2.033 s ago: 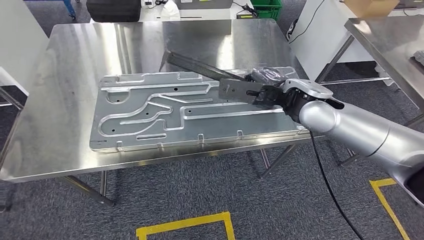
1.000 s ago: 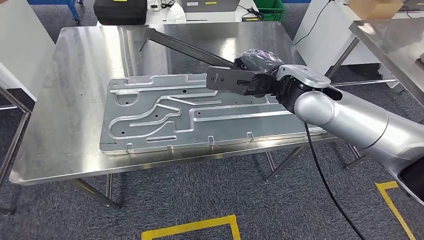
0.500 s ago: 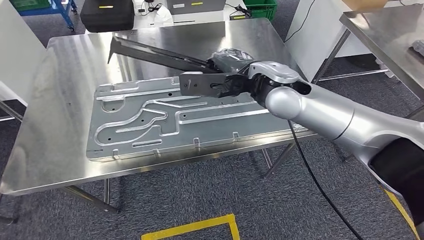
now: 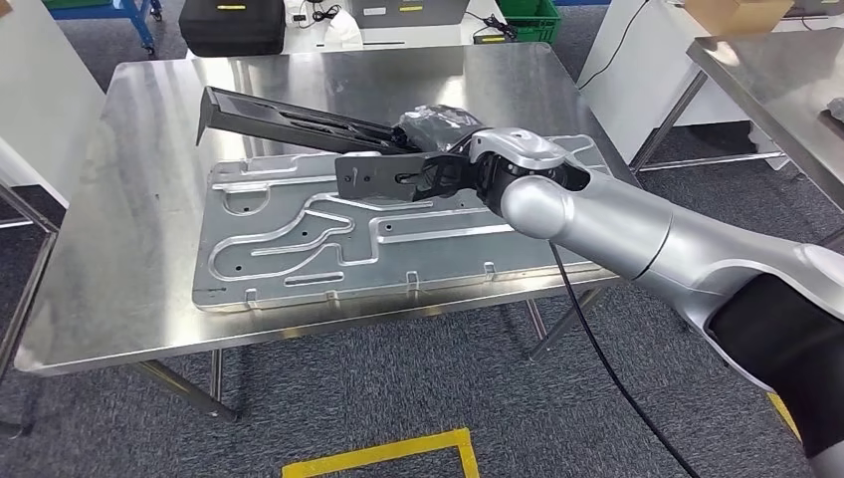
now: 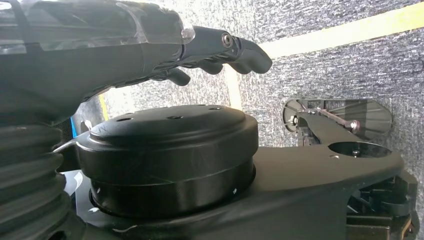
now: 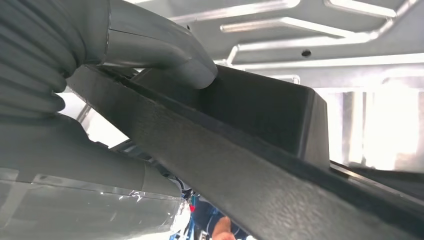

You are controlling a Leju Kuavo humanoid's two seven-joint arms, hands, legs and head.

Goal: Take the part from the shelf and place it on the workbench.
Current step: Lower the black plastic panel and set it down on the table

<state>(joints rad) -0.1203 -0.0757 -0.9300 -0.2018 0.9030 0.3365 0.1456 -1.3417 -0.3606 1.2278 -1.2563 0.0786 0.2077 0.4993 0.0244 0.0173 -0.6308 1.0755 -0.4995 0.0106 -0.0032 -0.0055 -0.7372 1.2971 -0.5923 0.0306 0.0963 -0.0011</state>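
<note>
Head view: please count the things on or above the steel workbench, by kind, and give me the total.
Silver stamped metal panel, flat on the workbench: 1
Long black part, held above the panel by the right hand: 1
Total: 2

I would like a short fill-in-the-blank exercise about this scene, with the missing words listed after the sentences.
1. The long black part is held by the robot's ____ hand.
2. Under the part, a large stamped metal ____ lies flat on the workbench.
3. The left hand holds ____.
4. On the grey floor there are lines of ____ tape.

Missing words: right; panel; nothing; yellow
</note>
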